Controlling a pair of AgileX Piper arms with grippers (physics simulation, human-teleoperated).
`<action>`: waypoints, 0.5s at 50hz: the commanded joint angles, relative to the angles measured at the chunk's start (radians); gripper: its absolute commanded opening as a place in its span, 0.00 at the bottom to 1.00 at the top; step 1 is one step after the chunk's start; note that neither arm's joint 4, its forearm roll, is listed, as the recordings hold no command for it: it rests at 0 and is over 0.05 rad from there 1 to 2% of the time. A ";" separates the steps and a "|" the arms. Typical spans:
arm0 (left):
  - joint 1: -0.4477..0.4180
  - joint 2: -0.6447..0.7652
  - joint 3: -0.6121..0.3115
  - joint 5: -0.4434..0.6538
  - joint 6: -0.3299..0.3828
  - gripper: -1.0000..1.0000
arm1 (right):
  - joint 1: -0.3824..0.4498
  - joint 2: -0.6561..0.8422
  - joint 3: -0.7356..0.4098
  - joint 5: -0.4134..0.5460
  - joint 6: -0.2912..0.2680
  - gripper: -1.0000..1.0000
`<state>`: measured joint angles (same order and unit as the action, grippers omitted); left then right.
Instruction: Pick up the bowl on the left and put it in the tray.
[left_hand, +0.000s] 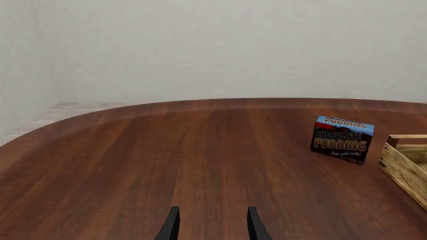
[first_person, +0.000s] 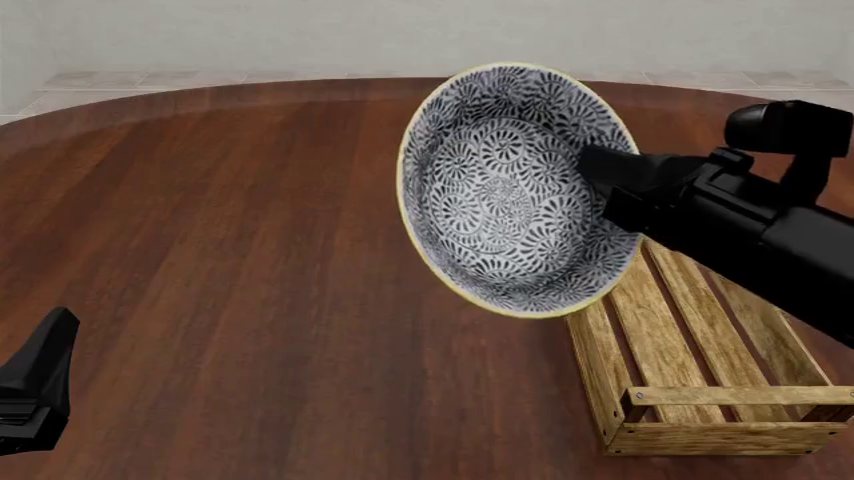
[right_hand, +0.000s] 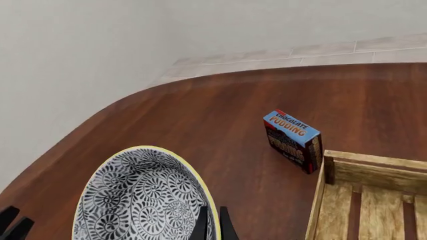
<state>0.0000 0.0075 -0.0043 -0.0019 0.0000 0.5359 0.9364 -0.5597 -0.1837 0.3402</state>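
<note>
Aloft over a dark wooden table, the bowl hangs tipped steeply on its side, its patterned inside facing the front camera, just to the left of and above the tray. Resting flat on the table, the tray is a long slatted crate whose near end bar lies closest to the arms, and nothing is seen inside the part that shows. Clamped on the bowl's rim, the right gripper has one finger inside the wall and one outside, the pair drawn close on the ceramic. Beyond the tray's far end stands a small chocolate pudding box, upright and apart from the wood. Well to the left of the tray, the left gripper sits low over bare table, fingers parted and holding nothing.

Judging by this, the carry is most of the way done. What remains calls for moving the bowl rightward until it hangs over the tray's slats, levelling it, lowering it inside the low sides, then releasing.
</note>
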 joint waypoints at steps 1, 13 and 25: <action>0.000 0.000 0.000 0.000 0.000 1.00 | -0.034 -0.036 0.016 -0.004 0.030 0.00; 0.000 0.000 0.000 0.000 0.000 1.00 | -0.068 -0.065 0.027 0.003 0.049 0.00; 0.000 0.000 0.000 0.000 0.000 1.00 | -0.112 -0.084 0.042 -0.002 0.064 0.00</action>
<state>0.0000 0.0075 -0.0043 -0.0019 0.0000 0.4544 0.8702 -0.5239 -0.1807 0.3863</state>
